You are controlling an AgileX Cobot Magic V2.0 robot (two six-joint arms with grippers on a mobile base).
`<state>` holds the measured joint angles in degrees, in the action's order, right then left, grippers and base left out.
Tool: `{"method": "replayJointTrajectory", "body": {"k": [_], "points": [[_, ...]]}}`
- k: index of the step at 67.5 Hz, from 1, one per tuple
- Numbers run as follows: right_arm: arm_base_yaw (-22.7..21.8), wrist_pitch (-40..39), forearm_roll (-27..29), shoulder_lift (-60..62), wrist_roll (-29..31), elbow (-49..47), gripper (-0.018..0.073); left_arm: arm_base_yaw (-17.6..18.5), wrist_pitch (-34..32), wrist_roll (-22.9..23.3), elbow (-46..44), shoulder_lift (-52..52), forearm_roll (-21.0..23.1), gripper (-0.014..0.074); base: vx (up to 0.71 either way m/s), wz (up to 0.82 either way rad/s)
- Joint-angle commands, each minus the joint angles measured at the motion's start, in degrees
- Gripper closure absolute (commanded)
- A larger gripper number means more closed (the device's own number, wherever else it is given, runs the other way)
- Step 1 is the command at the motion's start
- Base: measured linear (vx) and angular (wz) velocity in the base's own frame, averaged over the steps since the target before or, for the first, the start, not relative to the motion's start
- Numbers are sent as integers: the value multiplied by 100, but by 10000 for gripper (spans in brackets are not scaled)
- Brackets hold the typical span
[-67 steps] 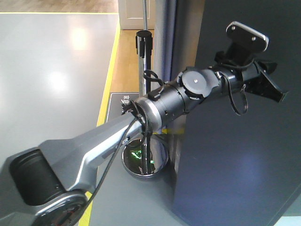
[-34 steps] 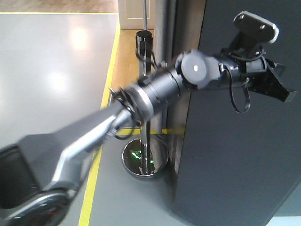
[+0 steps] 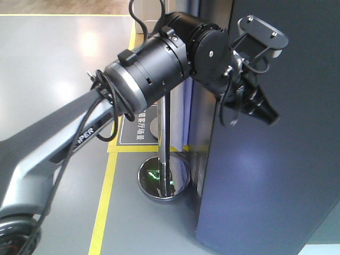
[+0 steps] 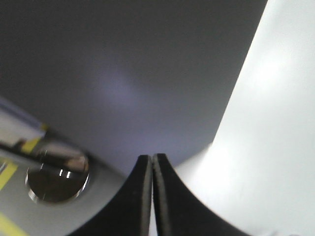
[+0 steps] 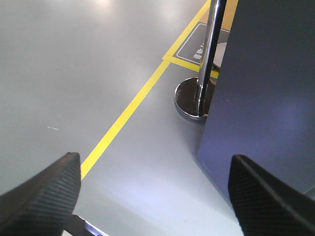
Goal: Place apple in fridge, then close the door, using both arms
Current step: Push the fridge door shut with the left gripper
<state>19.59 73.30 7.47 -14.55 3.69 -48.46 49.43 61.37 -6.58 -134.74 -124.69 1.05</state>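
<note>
The door [image 3: 276, 175] shows as a flat dark grey panel filling the right of the front view; whether it stands ajar I cannot tell. My left gripper [image 3: 271, 118] is shut and empty, its tapered black tip pointing down-right in front of the panel. In the left wrist view the fingers [image 4: 142, 196] are pressed together near the same dark door [image 4: 123, 73]. My right gripper [image 5: 153, 157] is open and empty over the grey floor, with the door [image 5: 266, 88] to its right. The apple and the fridge's interior are out of view.
A chrome stanchion post [image 3: 163, 133] on a round shiny base [image 3: 163, 178] stands just left of the panel; that base [image 5: 192, 101] also shows in the right wrist view. A yellow floor line [image 5: 128, 115] and a dark floor sign [image 3: 139, 127] lie beside it.
My left arm has swung toward the camera, its wrist rolled over. The shut gripper slid left and down across the dark door panel.
</note>
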Motion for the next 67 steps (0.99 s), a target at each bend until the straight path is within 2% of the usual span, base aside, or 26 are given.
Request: {"method": "replayJointTrajectory", "body": {"k": [1,12,35,52,60,67], "points": [[-11,49,43,-106,59,-117,-21,18,-3,101,-204,558,-105,602,0,0],[-11,49,43,-106,59,-117,-21,13,244,89,-204,827,-105,602,0,0],[-11,36,38,-106,59,-117,-21,-16,946,93,-200,1331,-484,602,0,0],[-11,21,38,-106,59,-117,-21,-37,955,111,-154,1632,-567,602,0,0],[-11,22,33,-106,59,-117,-21,-37,716,293,519,1929,-795,602,0,0],[-11,22,33,-106,59,-117,-21,-37,8,453,1584,2458,-824,602,0,0]]}}
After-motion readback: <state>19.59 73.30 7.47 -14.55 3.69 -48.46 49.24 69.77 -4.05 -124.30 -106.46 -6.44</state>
